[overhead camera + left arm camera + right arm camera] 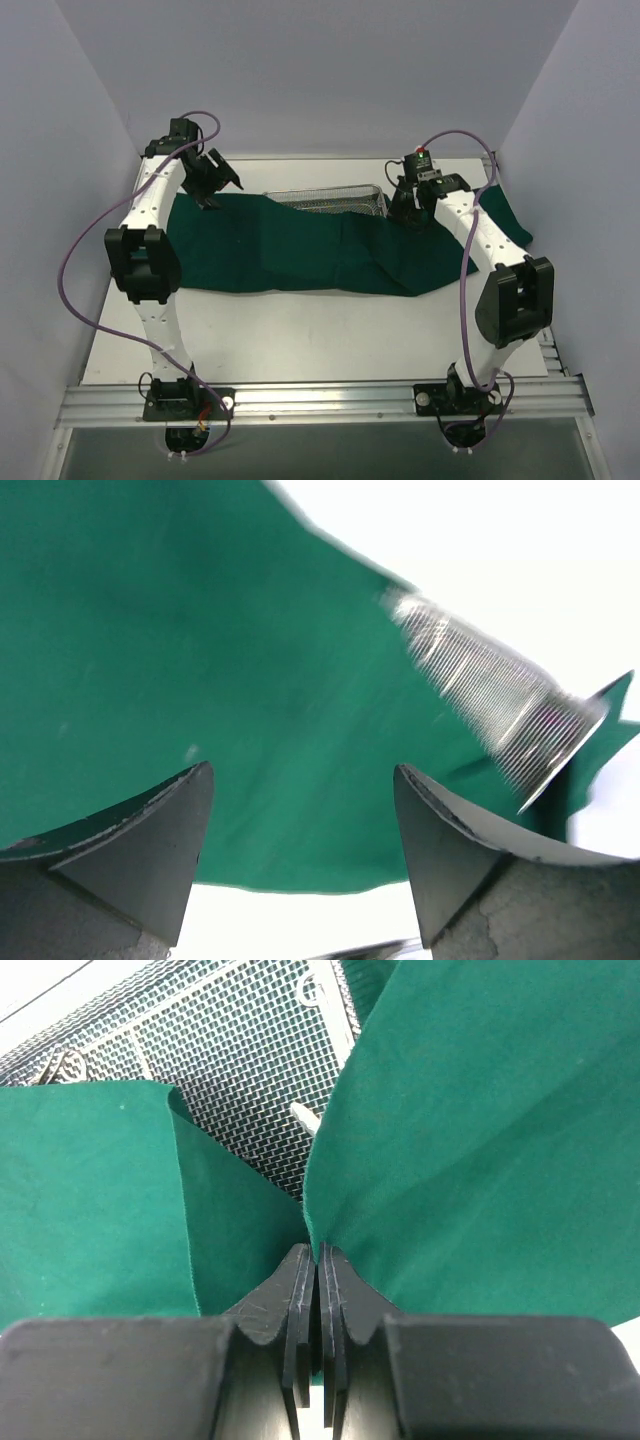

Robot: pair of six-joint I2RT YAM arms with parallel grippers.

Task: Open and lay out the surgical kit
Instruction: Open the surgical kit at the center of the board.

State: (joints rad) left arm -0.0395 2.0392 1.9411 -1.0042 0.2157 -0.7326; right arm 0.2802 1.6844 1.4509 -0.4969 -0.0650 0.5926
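A: Left side first. Left tool?

B: Left tool (pixel 302 775) has its jaws apart with nothing between them. It hovers over the left end of the cloth wrap (pixel 290 250). Cloth sits directly below; I can't tell if there's contact.

A: How does the cloth lie?

B: Long axis runs left to right across the surface (pixel 300 340). It's flat on the left and bunched toward the right. The mesh tray (pixel 335 203) sits at the cloth's back edge, about centre, with its long side parallel to the cloth. From the left tool it's off to the right, well apart.

A: Right tool?

B: Right tool (pixel 318 1252) has its jaws together, clamped on a fold of the cloth wrap just beside the tray's right end. In the wrist view the fold rises to the tips, with mesh showing behind.

A: Which arm leads?

B: Right, I'd say. It's nearer the tray and holds the flap. The pull probably goes rightward along the cloth's axis, away from the tray. The left tool could take the left end. I can't make out the instruments clearly.
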